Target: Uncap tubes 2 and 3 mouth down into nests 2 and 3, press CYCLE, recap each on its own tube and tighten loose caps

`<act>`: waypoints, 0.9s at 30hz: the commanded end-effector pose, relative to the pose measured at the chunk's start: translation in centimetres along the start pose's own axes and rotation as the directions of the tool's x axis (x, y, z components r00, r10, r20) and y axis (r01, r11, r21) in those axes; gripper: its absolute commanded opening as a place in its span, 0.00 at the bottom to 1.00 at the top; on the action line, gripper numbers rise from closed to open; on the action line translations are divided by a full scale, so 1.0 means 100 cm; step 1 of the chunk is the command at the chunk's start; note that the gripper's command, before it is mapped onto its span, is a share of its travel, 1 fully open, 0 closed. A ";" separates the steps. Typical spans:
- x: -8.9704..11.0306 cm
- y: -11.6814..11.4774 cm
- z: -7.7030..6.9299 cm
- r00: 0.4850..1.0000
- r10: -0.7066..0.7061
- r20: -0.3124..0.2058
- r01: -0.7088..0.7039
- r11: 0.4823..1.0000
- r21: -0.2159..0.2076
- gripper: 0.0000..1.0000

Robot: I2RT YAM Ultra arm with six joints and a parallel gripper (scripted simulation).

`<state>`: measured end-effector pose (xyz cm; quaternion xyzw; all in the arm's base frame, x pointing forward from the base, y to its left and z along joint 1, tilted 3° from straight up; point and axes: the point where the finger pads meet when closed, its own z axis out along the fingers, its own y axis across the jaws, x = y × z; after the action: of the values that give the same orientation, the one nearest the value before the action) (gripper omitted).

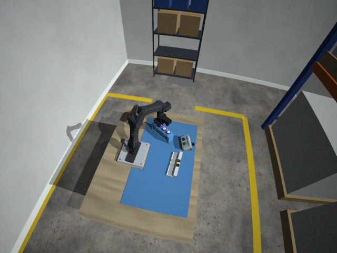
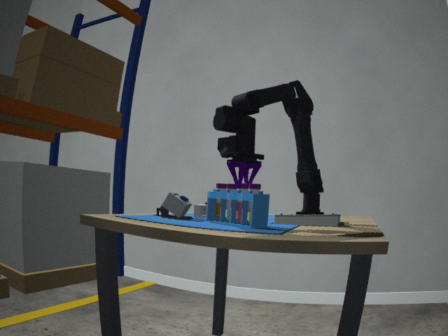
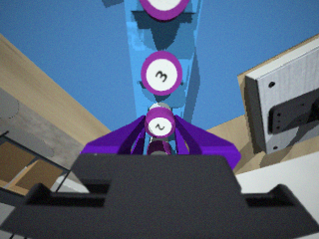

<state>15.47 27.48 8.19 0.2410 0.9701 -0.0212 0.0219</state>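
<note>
The blue decapping station (image 1: 161, 132) stands on the blue mat, and its tubes carry purple caps with white numbered dots. In the wrist view the cap of tube 2 (image 3: 159, 125) sits between my purple fingers. My gripper (image 3: 159, 119) points straight down over the station and is shut on this cap, also seen from the side (image 2: 243, 183). The cap of tube 3 (image 3: 160, 75) is just beyond it, on its tube, and the cap of tube 4 (image 3: 164, 5) shows at the top edge. The cap of tube 1 is mostly hidden under my gripper body.
The cap tray with its console (image 1: 174, 164) lies on the mat to the right of the arm's base plate (image 1: 134, 155). The small desk with the blue and green keys (image 1: 186, 142) stands beside the station's far end. The lamps are too small to read.
</note>
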 end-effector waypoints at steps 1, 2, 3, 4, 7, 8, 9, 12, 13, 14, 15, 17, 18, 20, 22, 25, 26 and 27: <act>0.000 0.002 -0.004 1.000 0.014 0.001 -0.014 1.000 -0.013 0.00; 0.000 0.002 -0.004 1.000 0.014 0.001 -0.014 1.000 -0.013 0.00; 0.000 0.002 -0.004 1.000 0.014 0.001 -0.014 1.000 -0.013 0.00; 0.000 0.002 -0.004 1.000 0.014 0.001 -0.014 1.000 -0.013 0.00; 0.000 0.002 -0.004 1.000 0.014 0.001 -0.014 1.000 -0.013 0.00; 0.000 0.002 -0.004 1.000 0.014 0.001 -0.014 1.000 -0.013 0.00; 0.000 0.002 -0.004 1.000 0.014 0.001 -0.014 1.000 -0.013 0.00; 0.000 0.002 -0.004 0.999 -0.035 0.001 0.035 0.999 -0.013 0.00; 0.000 0.002 -0.004 0.996 -0.085 0.002 0.085 0.996 -0.013 0.00; 0.000 0.002 -0.004 0.991 -0.135 0.003 0.135 0.991 -0.013 0.00; 0.000 0.002 -0.004 0.983 -0.184 0.003 0.184 0.983 -0.013 0.00; 0.000 0.002 -0.004 0.960 -0.282 0.005 0.282 0.959 -0.013 0.00; 0.000 0.002 -0.004 0.944 -0.329 0.005 0.329 0.944 -0.013 0.00; 0.000 0.002 -0.004 0.944 -0.329 0.005 0.329 0.944 -0.013 0.00; 0.000 0.002 -0.004 0.907 -0.422 0.006 0.422 0.907 -0.012 0.00; 0.000 0.002 -0.004 0.833 -0.553 0.008 0.553 0.833 -0.011 0.00; 0.000 0.002 -0.004 0.805 -0.594 0.009 0.594 0.805 -0.011 0.00; 0.000 0.002 -0.004 0.774 -0.633 0.009 0.633 0.774 -0.010 0.00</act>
<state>15.48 27.49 8.21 -0.0015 0.9995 -0.0255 0.0165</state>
